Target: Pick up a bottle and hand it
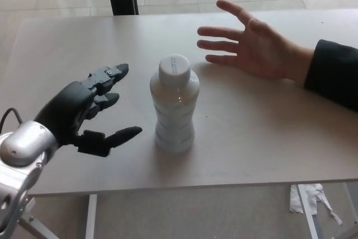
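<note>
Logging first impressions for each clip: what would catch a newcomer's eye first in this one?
A white capped bottle stands upright mid-table. The robot's black left hand is open just to its left, fingers and thumb spread toward it but not touching. Across the pale table, a person's open hand in a dark sleeve reaches in from the right, palm up, behind the bottle.

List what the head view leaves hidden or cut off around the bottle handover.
- Right robot hand: nowhere in the head view.
- Left robot hand: its arm is cut by the lower left edge.
- Person's hand: the dark sleeve runs off the right edge.
- Bottle: cap lettering too small to read; its far side faces away.
</note>
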Robot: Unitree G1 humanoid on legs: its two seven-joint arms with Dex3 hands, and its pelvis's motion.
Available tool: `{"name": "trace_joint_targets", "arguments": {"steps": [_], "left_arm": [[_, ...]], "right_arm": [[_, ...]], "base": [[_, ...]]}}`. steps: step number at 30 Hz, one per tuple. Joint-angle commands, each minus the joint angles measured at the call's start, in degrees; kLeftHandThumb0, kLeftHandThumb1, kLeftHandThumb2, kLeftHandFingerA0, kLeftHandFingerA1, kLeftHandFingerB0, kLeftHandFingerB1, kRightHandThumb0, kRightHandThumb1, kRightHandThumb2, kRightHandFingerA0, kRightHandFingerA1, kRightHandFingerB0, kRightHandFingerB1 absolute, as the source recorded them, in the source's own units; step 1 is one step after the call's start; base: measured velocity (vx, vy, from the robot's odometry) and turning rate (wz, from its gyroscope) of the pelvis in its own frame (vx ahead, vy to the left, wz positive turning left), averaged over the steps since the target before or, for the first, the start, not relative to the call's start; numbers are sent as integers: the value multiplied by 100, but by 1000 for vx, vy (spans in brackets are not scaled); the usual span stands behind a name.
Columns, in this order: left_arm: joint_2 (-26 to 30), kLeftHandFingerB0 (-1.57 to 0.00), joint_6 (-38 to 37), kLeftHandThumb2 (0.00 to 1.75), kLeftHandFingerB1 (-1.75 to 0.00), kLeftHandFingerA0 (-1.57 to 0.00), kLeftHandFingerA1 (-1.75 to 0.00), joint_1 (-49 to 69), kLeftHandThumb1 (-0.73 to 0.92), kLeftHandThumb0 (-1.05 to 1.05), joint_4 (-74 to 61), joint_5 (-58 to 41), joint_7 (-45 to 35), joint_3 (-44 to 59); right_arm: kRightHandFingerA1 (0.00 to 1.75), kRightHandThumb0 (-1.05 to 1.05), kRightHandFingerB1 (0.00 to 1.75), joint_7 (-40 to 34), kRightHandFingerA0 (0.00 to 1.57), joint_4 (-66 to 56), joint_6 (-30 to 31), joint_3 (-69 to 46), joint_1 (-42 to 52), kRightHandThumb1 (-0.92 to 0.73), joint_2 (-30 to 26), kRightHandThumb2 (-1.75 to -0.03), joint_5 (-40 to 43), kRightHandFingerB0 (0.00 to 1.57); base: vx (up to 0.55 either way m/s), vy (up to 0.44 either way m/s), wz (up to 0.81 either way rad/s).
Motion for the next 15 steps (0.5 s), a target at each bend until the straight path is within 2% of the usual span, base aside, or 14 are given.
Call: {"name": "trace_joint_targets", "arguments": {"steps": [1,3,4,5,6,7,8,9,10,11,12,15], "left_arm": [[-317,0,17,91,0,0,-34,-205,47,-85,291,514,291,-84],[-427,0,-49,91,0,0,-34,-224,47,-85,360,623,367,-79],[-478,0,-48,90,-7,0,-38,-236,42,-80,383,680,412,-90],[-570,0,-74,82,-1,0,-32,-283,38,-88,454,798,500,-143],[-599,0,-123,82,-1,0,-32,-300,38,-88,508,865,522,-168],[-654,0,-145,92,-5,0,-38,-336,43,-82,587,942,575,-192],[-739,0,-114,92,0,0,-33,-365,46,-85,654,949,603,-183],[-833,0,-130,91,-6,0,-52,-387,42,-79,747,986,670,-187],[-854,0,-137,91,-6,0,-52,-387,42,-79,759,1014,662,-173],[-892,0,-174,91,-6,0,-49,-373,42,-81,779,1054,688,-168],[-944,0,-192,92,0,0,-39,-372,47,-87,842,1110,735,-184],[-1087,0,-106,93,0,0,-44,-363,47,-85,958,1187,809,-160]], "right_arm": [[116,-103,95,-83,49,49,172,-25,-80,-36,-42,-99,163,36],[116,-103,95,-80,49,58,187,-9,-84,-36,-45,-99,162,36],[116,-99,96,-73,53,51,168,8,-82,-37,-45,-100,144,38],[116,-102,95,-53,51,51,134,20,-82,-34,-48,-99,131,36],[116,-102,95,-43,51,57,128,20,-89,-34,-45,-99,144,36],[137,-105,116,-61,43,24,134,39,-87,-51,-33,-60,131,42],[121,-105,99,-70,54,-29,148,51,-68,-40,-26,-102,132,39],[136,-105,116,-112,49,10,126,80,-89,-50,-35,-61,70,45],[136,-105,116,-116,49,11,124,85,-87,-50,-38,-61,75,45],[118,-105,97,-109,52,14,110,89,-85,-29,-36,-96,84,38],[137,-105,116,-99,42,15,112,99,-81,-51,-47,-61,85,44],[137,-105,115,-188,47,-53,198,102,-119,-50,-34,-61,121,47]], "base": [[0,0,0],[0,0,0],[0,0,0],[0,0,0],[0,0,0],[0,0,0],[0,0,0],[0,0,0],[0,0,0],[0,0,0],[0,0,0],[0,0,0]]}}
